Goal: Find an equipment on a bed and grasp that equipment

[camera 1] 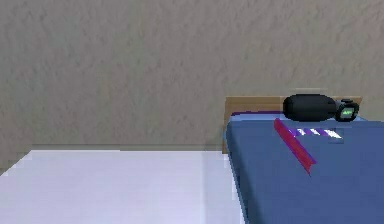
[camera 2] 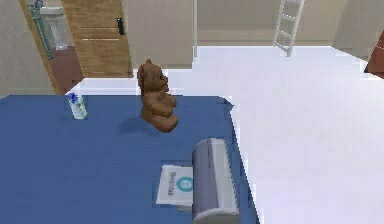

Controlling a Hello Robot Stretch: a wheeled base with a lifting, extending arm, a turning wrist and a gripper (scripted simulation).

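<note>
Blue bed [camera 2: 70, 170] beside pale floor [camera 2: 310, 130] bears a brown bear figure [camera 2: 157, 100]; claw's state cannot be told.

Beige wall [camera 1: 120, 70] rising behind pale floor [camera 1: 100, 185]; wooden door [camera 2: 95, 55] standing well left of white ladder [camera 2: 287, 28] leaning on far wall [camera 2: 240, 20].

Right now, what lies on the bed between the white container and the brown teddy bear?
Between container and teddy bear, only bare blue bedcover; arm side view.
</note>
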